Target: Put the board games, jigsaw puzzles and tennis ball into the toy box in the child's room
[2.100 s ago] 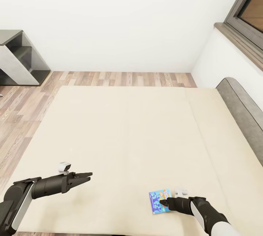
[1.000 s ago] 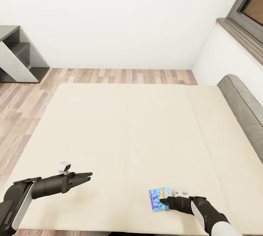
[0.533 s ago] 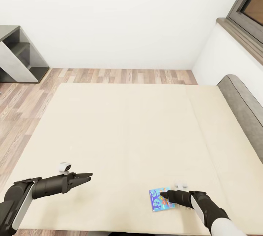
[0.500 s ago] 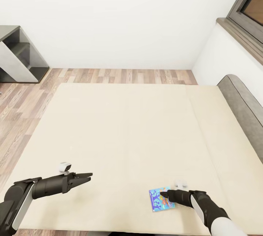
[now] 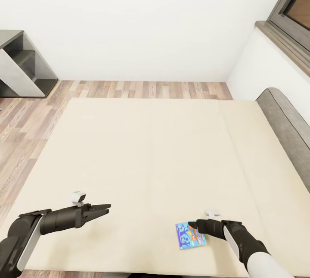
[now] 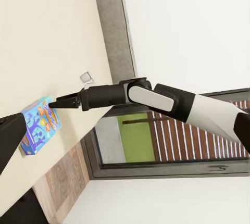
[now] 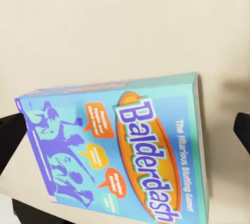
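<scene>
A blue board game (image 5: pixel 188 235) with cartoon figures, titled "Balderdash", lies flat near the front edge of the bed (image 5: pixel 150 148). My right gripper (image 5: pixel 193 225) hovers low over the box's far right corner, open. In the right wrist view the box (image 7: pixel 120 151) lies below the right gripper (image 7: pixel 125 130), between the two spread fingers (image 7: pixel 10 135). My left gripper (image 5: pixel 106 207) hangs open over bare mattress to the left, holding nothing. The left wrist view looks across at the box (image 6: pixel 37 125) and the right gripper (image 6: pixel 53 102).
A grey headboard (image 5: pixel 284 118) runs along the bed's right side, under a dark-framed window (image 5: pixel 297 6). A grey shelf unit (image 5: pixel 21 67) stands at the far left on wooden floor (image 5: pixel 142 89). The mattress is bare beyond the box.
The view shifted slightly early on as the camera moved. My right gripper has edged from the box's near side toward its far right corner. The left arm shifted a little to the right.
</scene>
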Motion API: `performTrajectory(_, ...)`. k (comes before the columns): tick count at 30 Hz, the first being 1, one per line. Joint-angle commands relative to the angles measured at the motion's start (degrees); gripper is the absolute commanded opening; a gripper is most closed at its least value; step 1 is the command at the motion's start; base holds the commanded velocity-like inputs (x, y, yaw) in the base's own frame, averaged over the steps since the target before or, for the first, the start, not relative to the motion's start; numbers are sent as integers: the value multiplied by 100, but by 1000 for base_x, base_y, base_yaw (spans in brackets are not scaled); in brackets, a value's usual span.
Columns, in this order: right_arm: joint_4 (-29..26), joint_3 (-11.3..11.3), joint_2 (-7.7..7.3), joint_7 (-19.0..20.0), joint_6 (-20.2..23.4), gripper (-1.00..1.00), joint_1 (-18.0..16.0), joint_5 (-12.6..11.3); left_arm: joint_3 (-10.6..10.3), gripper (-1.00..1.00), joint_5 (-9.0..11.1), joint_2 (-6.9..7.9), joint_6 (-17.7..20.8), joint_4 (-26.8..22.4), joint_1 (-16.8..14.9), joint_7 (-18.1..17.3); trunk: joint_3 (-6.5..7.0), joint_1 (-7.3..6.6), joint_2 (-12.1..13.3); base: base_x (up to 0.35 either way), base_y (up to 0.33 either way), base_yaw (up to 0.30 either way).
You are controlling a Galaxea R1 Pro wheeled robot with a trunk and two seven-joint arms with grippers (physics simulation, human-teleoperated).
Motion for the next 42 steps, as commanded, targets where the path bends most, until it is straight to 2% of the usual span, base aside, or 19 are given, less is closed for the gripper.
performTrajectory(1,-9,-42,7,36,34,100,-2,30,-3,100,4,-11,60,-1,-2,-14,-5,1,-5,0,0,0)
performTrajectory(23,48,-58,4,-7,4,100,6,14,-8,100,-3,-37,60,-1,-2,-12,-15,1,-5,0,0,0)
performTrajectory(32,67,-42,4,-36,-425,100,6,18,-8,100,-1,-45,60,-1,-2,-12,-53,1,-5,0,0,0)
performTrajectory(42,103,-45,10,-38,-449,100,6,9,-8,100,1,-46,60,3,-2,-12,-56,1,-5,0,0,0)
